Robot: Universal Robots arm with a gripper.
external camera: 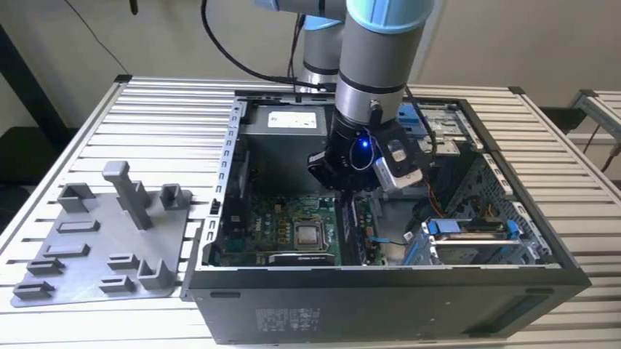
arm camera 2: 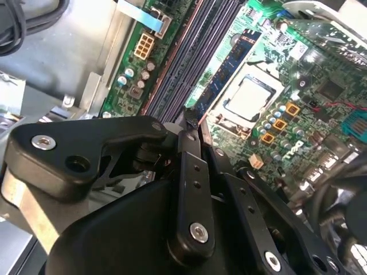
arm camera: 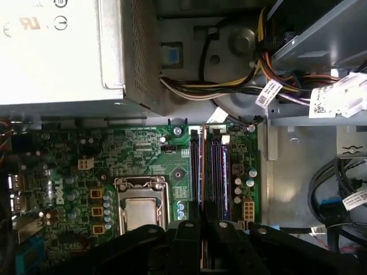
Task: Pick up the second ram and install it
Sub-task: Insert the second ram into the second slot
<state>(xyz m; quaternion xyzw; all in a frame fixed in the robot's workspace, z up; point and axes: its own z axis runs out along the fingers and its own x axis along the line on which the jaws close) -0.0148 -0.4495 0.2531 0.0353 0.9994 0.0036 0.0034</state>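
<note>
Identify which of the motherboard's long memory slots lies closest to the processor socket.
The slot directly beside the processor socket in the first wrist view; the other slots lie beyond it, farther from the socket.

Bright, even daylight outside; the case interior shadowed, close linkage sharp

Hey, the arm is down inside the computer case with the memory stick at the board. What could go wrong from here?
1. The gripper seems to hold the second ram near its middle, but pressing down could still seat it tilted.
2. The stick runs right beside the processor socket; a sideways slip might strike it.
3. In the exterior view the wrist hangs close to loose cables and could snag them.
</note>
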